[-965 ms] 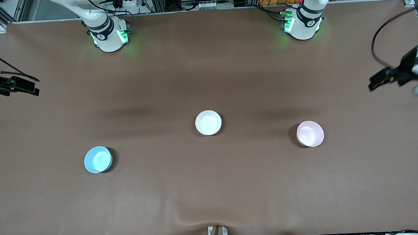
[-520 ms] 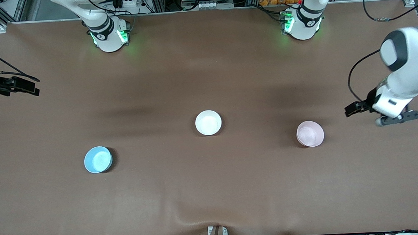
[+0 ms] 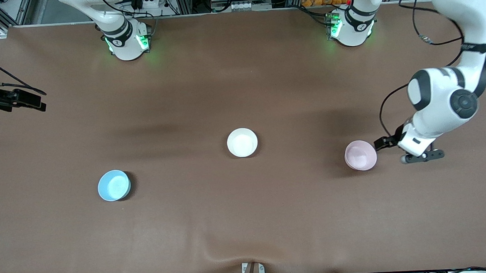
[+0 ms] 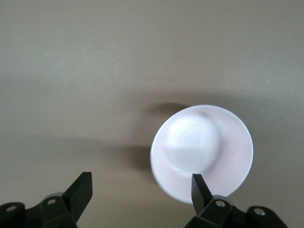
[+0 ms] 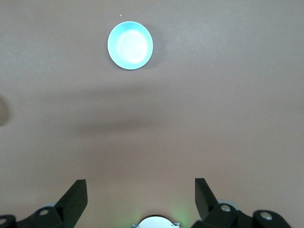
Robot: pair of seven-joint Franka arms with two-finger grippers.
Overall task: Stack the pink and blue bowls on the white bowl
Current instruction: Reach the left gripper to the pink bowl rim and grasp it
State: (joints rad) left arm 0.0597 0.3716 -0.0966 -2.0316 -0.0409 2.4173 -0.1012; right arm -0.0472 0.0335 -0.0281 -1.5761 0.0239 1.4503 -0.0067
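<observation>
While the right arm waits at its end of the table, the left arm has swung in from the table's edge and lowered its hand toward the pink bowl [image 3: 360, 155]. Half a second ago the left gripper [image 3: 406, 151] hung well apart from that bowl; now it is in the air just beside the bowl's rim, toward the left arm's end of the table. In the left wrist view its fingers [image 4: 81, 189] are spread wide with nothing between them, and the pink bowl [image 4: 202, 152] sits upright on the brown table [image 3: 247, 219], close to one fingertip.

None of the three bowls has shifted. The white bowl [image 3: 242, 142] stands near the table's middle, well apart from the others. The blue bowl [image 3: 113, 185] lies toward the right arm's end, nearer the front camera than the white one. The right gripper [image 5: 141, 194] has not moved; its fingers stand wide apart and empty, high above bare table, with the blue bowl [image 5: 130, 45] in its view.
</observation>
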